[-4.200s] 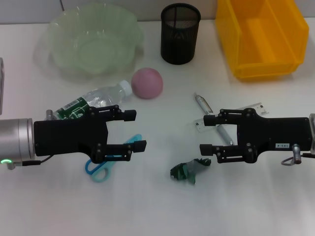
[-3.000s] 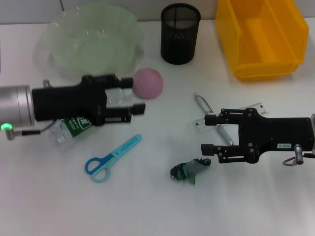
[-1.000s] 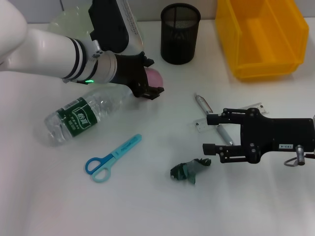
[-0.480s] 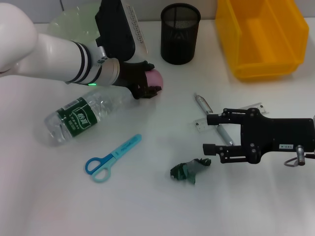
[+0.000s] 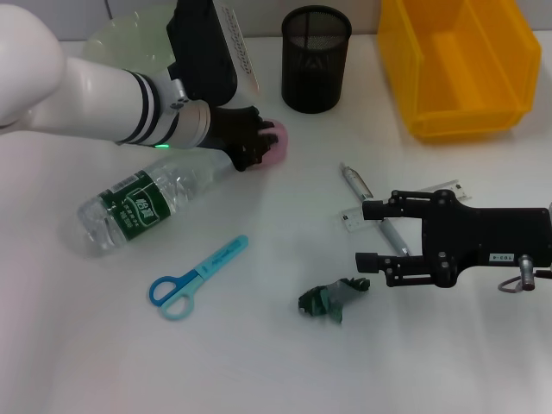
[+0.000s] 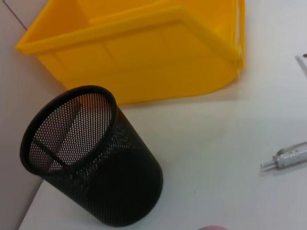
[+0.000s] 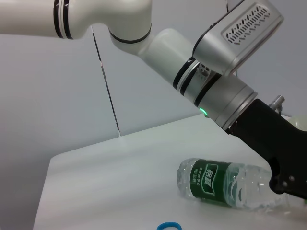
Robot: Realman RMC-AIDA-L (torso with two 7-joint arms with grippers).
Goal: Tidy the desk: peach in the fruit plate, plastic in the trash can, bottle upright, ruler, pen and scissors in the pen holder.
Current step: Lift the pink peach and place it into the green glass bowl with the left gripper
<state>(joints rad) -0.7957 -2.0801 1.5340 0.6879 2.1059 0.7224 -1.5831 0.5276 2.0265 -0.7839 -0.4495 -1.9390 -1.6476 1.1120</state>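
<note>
My left gripper (image 5: 256, 140) is down over the pink peach (image 5: 279, 143), its fingers on either side and shut on it, on the table. The clear bottle (image 5: 138, 207) with a green label lies on its side beside it and also shows in the right wrist view (image 7: 216, 184). Blue scissors (image 5: 197, 278) lie in front. My right gripper (image 5: 362, 235) is open and empty, hovering over the pen (image 5: 354, 181) and the clear ruler (image 5: 450, 189). The crumpled green plastic (image 5: 332, 299) lies just in front of it. The black mesh pen holder (image 5: 316, 59) stands at the back.
A yellow bin (image 5: 457, 65) stands at the back right. The pale green fruit plate (image 5: 121, 30) at the back left is mostly hidden behind my left arm. The left wrist view shows the pen holder (image 6: 91, 158), the bin (image 6: 144, 52) and the pen (image 6: 288, 157).
My left arm swung from the bottle and scissors to the peach, came down over it and closed its fingers on it. The bottle stayed where it was. The right arm has stayed still.
</note>
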